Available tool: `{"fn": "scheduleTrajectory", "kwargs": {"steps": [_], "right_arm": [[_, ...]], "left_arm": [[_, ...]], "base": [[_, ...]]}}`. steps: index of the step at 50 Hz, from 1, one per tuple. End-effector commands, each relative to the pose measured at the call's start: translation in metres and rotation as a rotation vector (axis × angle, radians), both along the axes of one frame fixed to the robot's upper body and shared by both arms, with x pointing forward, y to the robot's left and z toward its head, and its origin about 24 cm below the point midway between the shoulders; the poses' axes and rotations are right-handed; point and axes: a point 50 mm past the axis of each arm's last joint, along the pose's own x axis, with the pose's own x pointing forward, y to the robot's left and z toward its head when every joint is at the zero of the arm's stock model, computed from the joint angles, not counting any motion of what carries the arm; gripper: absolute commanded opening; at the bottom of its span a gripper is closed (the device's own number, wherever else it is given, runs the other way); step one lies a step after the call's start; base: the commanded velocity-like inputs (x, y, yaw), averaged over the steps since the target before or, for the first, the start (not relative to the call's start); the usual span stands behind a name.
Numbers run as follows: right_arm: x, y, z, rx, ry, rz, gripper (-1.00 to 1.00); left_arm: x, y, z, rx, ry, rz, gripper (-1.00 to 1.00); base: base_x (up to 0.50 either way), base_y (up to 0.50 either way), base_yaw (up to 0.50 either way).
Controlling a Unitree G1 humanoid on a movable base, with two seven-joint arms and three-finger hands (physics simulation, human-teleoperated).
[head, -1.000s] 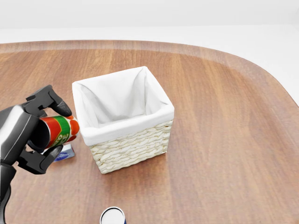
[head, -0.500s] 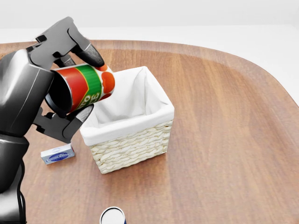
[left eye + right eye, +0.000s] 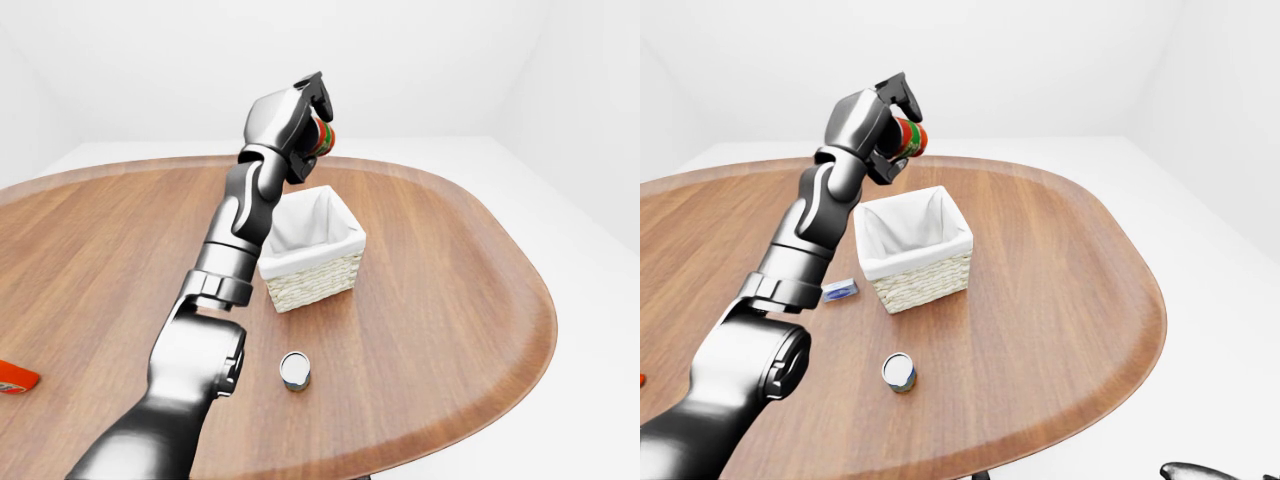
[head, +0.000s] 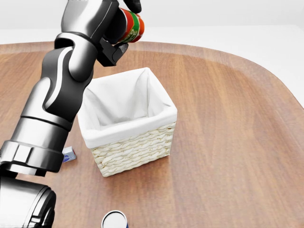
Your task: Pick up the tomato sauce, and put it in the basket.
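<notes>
The wooden counter fills most of each view. The left arm rises from the lower left of the head view to its upper edge. The wicker basket, with its white cloth liner, stands in the centre of the head view, its mouth open upward.

The left hand holds the tomato sauce can, and the fingers are clenched around it. The can is lifted high and lies tilted, near the upper left of the right-eye view. In that view it appears above the upper left edge of the basket, not over the middle of the opening.

To do this step well, I think the hand should first bring the can over the centre of the liner, then go down until it is close to the opening, and only then let it go. A release from this height may make the can bounce or hit the rim.

A small can stands below the basket, and a little blue box lies to the basket's left. The right hand is just visible at the bottom right of the right-eye view.
</notes>
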Motion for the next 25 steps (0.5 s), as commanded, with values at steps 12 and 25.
{"fn": "scheduleTrajectory", "kwargs": {"steps": [12,25], "right_arm": [[0.002,0.001,-0.001,0.002,0.018,0.001,1.00],[0.000,0.000,0.000,0.004,0.009,0.002,1.00]], "left_arm": [[0.034,0.018,-0.055,0.278,0.222,0.214,-1.00],[0.030,0.018,-0.096,0.388,0.360,0.193,-1.00]], "base": [[0.00,0.00,0.00],[0.00,0.00,0.00]]}}
